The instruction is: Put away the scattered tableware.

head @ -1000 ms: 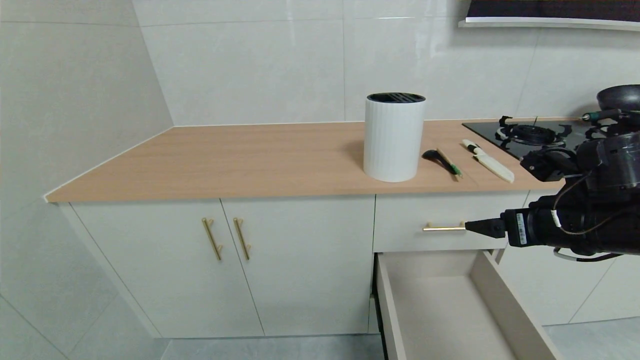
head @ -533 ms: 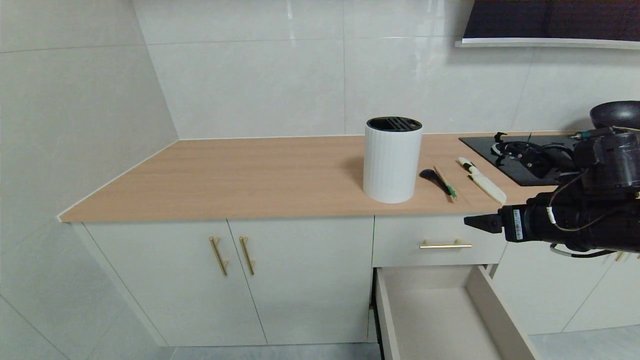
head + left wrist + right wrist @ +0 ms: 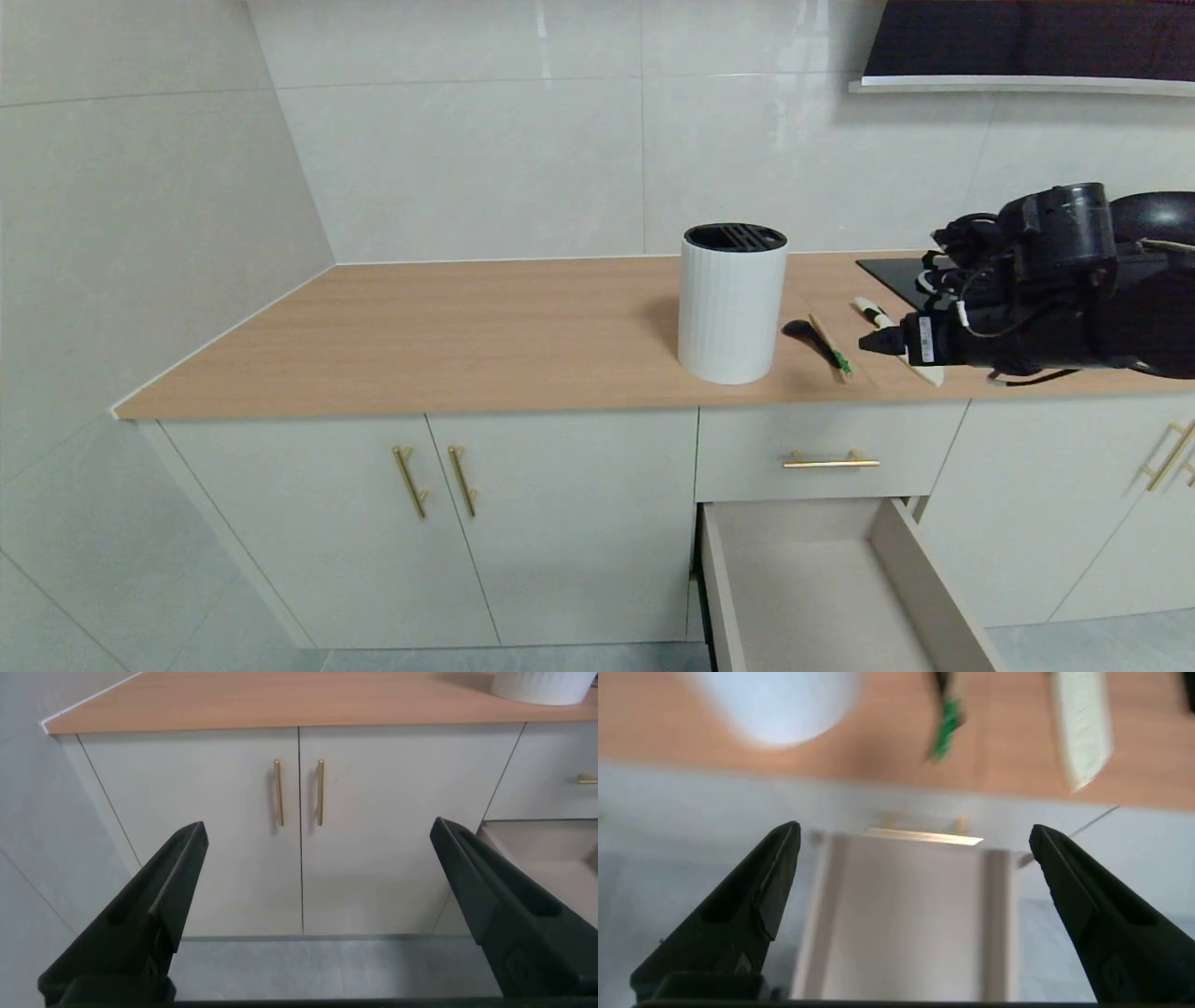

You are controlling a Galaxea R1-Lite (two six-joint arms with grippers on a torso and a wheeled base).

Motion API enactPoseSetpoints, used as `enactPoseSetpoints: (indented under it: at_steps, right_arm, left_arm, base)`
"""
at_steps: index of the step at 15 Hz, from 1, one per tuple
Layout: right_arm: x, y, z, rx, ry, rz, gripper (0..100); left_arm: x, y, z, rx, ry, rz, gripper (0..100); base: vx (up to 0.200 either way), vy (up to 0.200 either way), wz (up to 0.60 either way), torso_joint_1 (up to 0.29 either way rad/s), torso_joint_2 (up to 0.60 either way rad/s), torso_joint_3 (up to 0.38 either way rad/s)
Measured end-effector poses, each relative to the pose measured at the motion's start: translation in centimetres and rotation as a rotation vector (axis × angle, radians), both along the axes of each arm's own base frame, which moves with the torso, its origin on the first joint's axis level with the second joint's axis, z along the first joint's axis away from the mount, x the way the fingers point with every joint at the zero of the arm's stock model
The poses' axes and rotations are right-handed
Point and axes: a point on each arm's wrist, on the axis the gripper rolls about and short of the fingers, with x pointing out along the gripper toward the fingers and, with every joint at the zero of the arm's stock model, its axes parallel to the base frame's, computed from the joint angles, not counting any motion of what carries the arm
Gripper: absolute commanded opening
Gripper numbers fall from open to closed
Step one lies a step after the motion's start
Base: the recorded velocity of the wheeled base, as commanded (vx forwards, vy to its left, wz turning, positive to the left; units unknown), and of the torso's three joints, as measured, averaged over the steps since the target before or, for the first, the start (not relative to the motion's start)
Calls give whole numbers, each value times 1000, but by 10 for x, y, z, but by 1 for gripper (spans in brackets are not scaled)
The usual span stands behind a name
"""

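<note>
Near the knife [image 3: 1083,723], your right gripper [image 3: 873,343] hangs wide open and empty. Your left gripper [image 3: 318,845] is wide open and empty too.

A wooden countertop [image 3: 448,336] runs along a wall of pale tiles [image 3: 467,159]. Below it are two shut cabinet doors [image 3: 551,532] with upright gold handles [image 3: 409,481] side by side at the seam, and to their right a shut drawer front [image 3: 747,448] with a level gold handle [image 3: 831,460]. A black stove [image 3: 887,273] sits at the counter's right end, with what may be a dark pan [image 3: 1158,207] on it, under a hood [image 3: 1018,47].
</note>
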Motion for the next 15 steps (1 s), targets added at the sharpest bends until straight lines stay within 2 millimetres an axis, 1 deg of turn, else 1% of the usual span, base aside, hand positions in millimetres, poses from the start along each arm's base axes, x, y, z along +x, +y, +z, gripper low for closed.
enactPoseSetpoints:
  at_steps: [1,2,5,6,9,12,15]
  right_arm:
    - [18,0,-3,-15,11,-29,100]
    - [34,0,-10,-35,36,-59,100]
    - [68,2,-37,-68,80,-105,100]
    - [74,3,-45,-68,91,-110,100]
    - [84,4,-58,-65,111,-112,100]
    - [97,6,-60,-45,90,-124,100]
    - [107,10,-71,-48,101,-130,100]
  left_arm:
    - [0,0,0,0,0,0,100]
    - [0,0,0,0,0,0,100]
    - [0,0,0,0,0,0,100]
    - [0,0,0,0,0,0,100]
    - [0,0,0,0,0,0,100]
    - [0,0,0,0,0,0,100]
    - [0,0,0,0,0,0,100]
  base:
    - [0,0,0,0,0,0]
    - [0,0,0,0,0,0]
    - [0,0,0,0,0,0]
    - [0,0,0,0,0,0]
    - [0,0,0,0,0,0]
    - [0,0,0,0,0,0]
    - [0,0,0,0,0,0]
